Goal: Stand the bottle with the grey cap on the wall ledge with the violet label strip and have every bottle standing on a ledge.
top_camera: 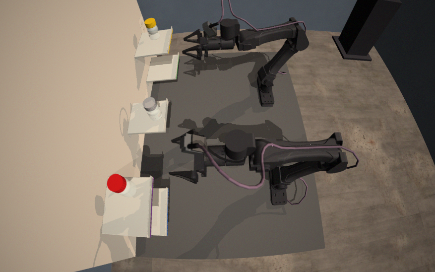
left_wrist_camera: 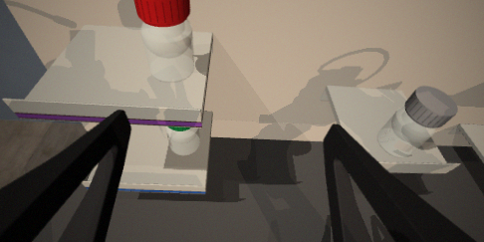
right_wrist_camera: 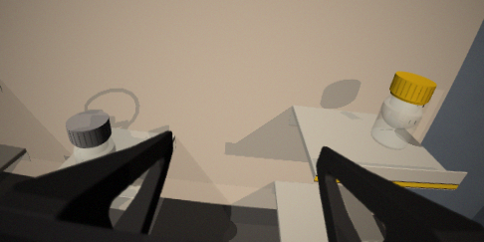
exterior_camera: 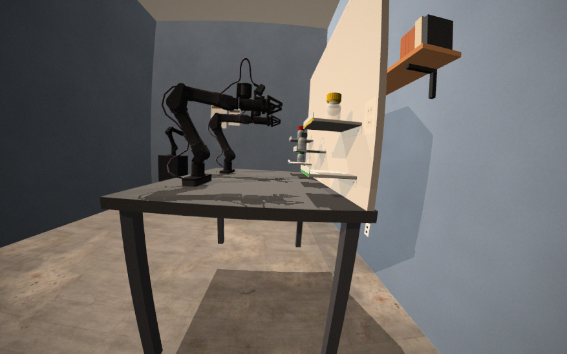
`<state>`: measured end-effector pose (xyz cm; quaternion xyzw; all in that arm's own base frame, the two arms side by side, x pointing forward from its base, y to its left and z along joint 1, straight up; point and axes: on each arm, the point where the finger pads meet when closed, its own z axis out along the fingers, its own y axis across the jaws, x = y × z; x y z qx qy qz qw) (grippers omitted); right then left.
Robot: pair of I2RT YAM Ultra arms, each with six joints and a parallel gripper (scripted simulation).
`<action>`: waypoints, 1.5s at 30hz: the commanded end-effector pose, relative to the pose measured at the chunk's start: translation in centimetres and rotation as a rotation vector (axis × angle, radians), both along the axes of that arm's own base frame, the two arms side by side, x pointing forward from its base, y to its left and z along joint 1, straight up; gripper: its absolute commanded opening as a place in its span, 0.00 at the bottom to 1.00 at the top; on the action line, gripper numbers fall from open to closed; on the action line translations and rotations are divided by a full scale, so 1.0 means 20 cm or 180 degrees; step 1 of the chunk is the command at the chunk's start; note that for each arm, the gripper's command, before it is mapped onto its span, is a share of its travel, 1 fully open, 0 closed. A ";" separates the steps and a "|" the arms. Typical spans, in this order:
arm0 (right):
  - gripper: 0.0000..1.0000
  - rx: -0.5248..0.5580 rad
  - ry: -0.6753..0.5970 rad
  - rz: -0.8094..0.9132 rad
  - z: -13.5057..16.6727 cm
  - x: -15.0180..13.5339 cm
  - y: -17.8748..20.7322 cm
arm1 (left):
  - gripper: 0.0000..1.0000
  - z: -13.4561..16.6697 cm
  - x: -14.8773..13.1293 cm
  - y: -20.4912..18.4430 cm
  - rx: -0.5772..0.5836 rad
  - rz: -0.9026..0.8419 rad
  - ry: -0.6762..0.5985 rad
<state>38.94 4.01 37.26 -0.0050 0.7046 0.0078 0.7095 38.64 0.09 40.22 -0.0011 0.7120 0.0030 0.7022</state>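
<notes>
The grey-capped bottle stands upright on a middle wall ledge; it also shows in the left wrist view and the right wrist view. The ledge with the violet strip holds a red-capped bottle, which the left wrist view shows above the strip. My left gripper is open and empty, out from the wall between these two ledges. My right gripper is open and empty, level with the yellow-strip ledge and apart from the grey-capped bottle.
A yellow-capped bottle stands on the yellow-strip ledge. A green-strip ledge below it is bare. A green-capped bottle stands on the blue-strip ledge under the violet one. The beige wall carries all ledges.
</notes>
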 end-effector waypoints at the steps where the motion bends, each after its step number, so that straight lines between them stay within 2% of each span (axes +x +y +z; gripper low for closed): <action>1: 0.88 -0.0035 0.0075 0.0145 0.10 -0.04 -0.04 | 1.00 0.06 -0.03 0.00 -0.0008 -0.0019 -0.0103; 11: 0.88 -0.0024 -0.0092 -0.0071 0.25 -0.06 -0.20 | 1.00 0.06 -0.03 0.00 -0.0008 -0.0019 -0.0103; 15: 0.88 -0.0095 0.0024 0.0033 0.20 -0.06 -0.18 | 1.00 0.06 -0.03 0.01 -0.0004 0.0017 -0.0146; 19: 0.88 -0.0418 0.0522 0.0544 0.02 -0.04 -0.07 | 1.00 0.07 -0.01 -0.04 0.0032 0.0083 -0.0269; 21: 0.88 -0.0418 0.0522 0.0544 0.02 -0.04 -0.07 | 1.00 0.07 -0.01 -0.04 0.0032 0.0083 -0.0269; 24: 0.88 -0.0617 0.0832 0.1001 -0.06 -0.06 -0.01 | 1.00 0.04 0.02 -0.12 0.0043 0.0061 -0.0329; 29: 0.88 -0.0736 0.1087 0.1531 -0.11 -0.10 0.04 | 1.00 -0.03 0.06 -0.30 0.0057 -0.0060 -0.0394; 36: 0.88 -0.0697 0.1251 0.2269 -0.12 -0.20 0.11 | 1.00 -0.12 0.11 -0.55 0.0080 -0.0229 -0.0488; 38: 0.88 -0.0697 0.1251 0.2269 -0.12 -0.20 0.11 | 1.00 -0.12 0.11 -0.55 0.0080 -0.0229 -0.0488; 45: 0.88 -0.0404 0.1146 0.3003 -0.03 -0.33 0.17 | 1.00 -0.19 0.17 -0.84 0.0091 -0.0412 -0.0654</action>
